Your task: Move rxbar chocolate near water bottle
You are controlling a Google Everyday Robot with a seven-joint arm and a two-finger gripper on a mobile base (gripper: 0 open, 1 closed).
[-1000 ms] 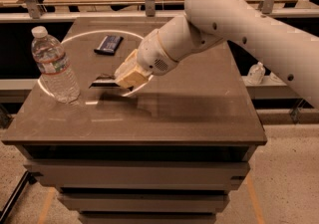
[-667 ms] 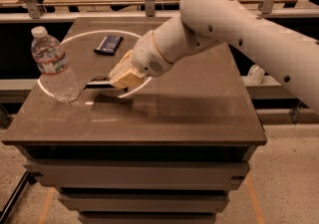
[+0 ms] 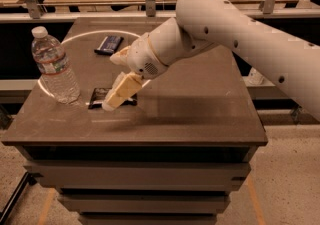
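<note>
Black rxbar chocolate (image 3: 98,98) sits just beside the water bottle (image 3: 54,66), where the task wants it; my tool (image 3: 114,100) covers it, open, not pinching it.

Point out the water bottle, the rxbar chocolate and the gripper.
water bottle (image 3: 51,63): camera view, on its label band.
rxbar chocolate (image 3: 97,97): camera view, on its exposed left end.
gripper (image 3: 111,103): camera view, on its tip, over the bar.

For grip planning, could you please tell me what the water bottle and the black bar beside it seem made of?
The water bottle looks like clear, see-through plastic. The black bar is likely a thin, flat film wrapper; finish unclear. The gripper is over it.
</note>
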